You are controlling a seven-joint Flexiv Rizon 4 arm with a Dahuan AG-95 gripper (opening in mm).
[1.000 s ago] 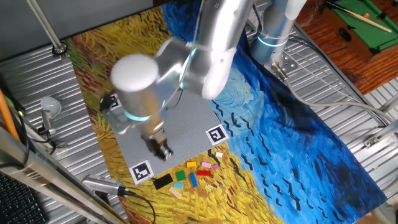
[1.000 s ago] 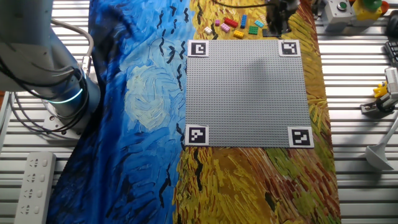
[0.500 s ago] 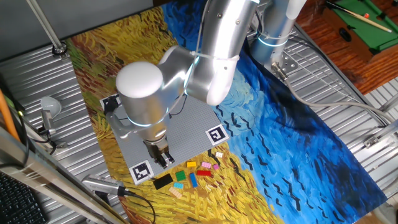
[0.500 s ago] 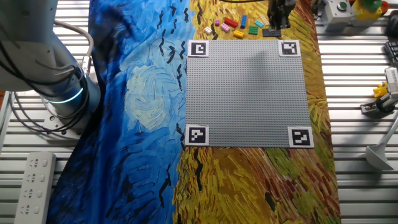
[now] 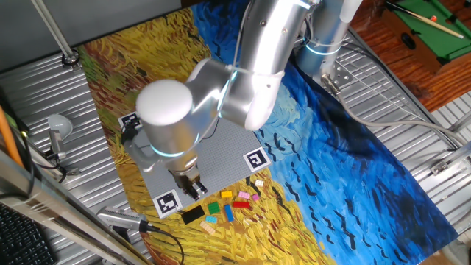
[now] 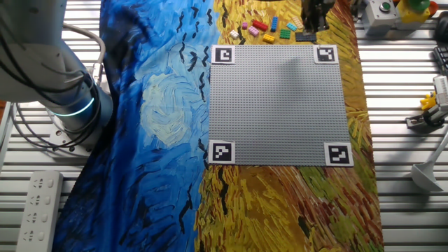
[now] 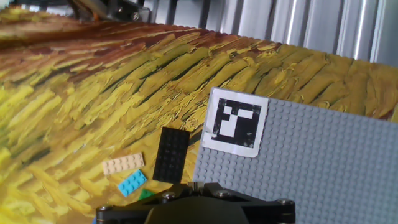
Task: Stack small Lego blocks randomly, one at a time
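I'm hovering over the grey baseplate (image 5: 193,158), at its corner nearest the small Lego blocks (image 5: 224,205) — they're lying loose just off that edge. The gripper (image 5: 194,188) is hanging beside the black brick (image 7: 171,154), whose long axis is running away from the hand; the jaws are closed.

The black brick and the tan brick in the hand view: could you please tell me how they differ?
The black brick is larger and longer than the tan brick. The black brick lies right beside the grey baseplate, roughly along its edge; the tan brick lies further out and crosswise to the black one. Both are flat, studded pieces lying on the yellow cloth.
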